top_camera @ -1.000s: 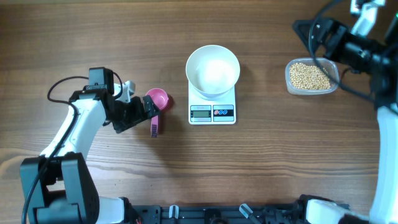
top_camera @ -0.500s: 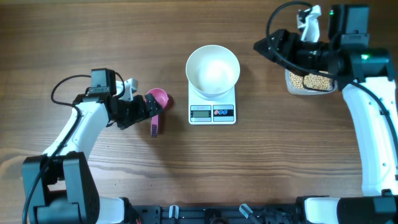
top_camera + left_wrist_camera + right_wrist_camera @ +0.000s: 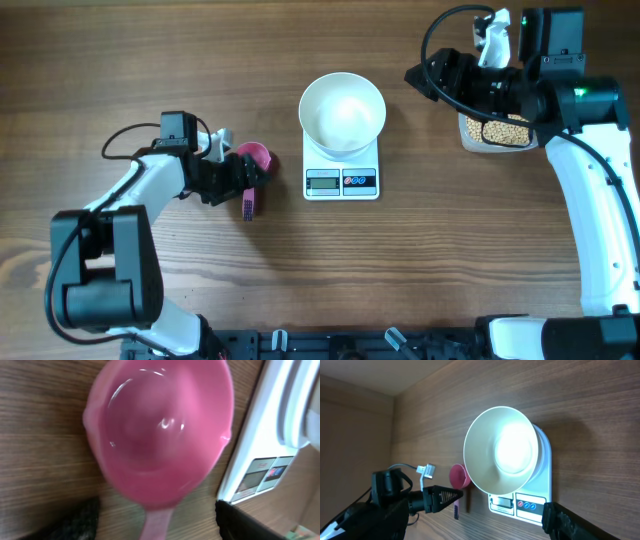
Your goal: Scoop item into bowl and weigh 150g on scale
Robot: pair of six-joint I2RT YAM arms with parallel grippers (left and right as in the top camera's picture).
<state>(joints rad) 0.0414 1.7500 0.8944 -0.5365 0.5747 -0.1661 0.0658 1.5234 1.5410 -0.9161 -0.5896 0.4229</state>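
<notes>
**Overhead:** The left gripper [image 3: 247, 182] sits low over the table [image 3: 150, 60], its 2 fingers set apart on either side of a pink scoop [image 3: 256, 158]. The scoop's cup lies just past the fingertips. Beyond the scoop, further out from this gripper, stands the scale [image 3: 342, 183] with the white bowl [image 3: 342, 112] resting on top. The right gripper [image 3: 425, 75] hangs above the table and points toward the bowl, near its rim but apart from it. Behind this gripper, under its wrist, the beans [image 3: 492, 130] lie in a clear container [image 3: 466, 137]. This view does not show how wide the right gripper stands.

**Left wrist:** The scoop [image 3: 160, 435] fills the view just ahead of the fingers [image 3: 75, 517]. Its handle [image 3: 157, 522] runs back between them, with bare wood showing on both sides, so the gripper is wide and grips nothing. The scale [image 3: 265, 435] lies close on the right, its display [image 3: 252, 475] facing up.

**Right wrist:** The bowl [image 3: 500, 450] on the scale [image 3: 543, 485] is well ahead of the gripper. Its 2 dark fingers show, at the lower left and lower right, set wide apart. Past the scale are the scoop [image 3: 459, 476] and the left gripper [image 3: 442, 497].
</notes>
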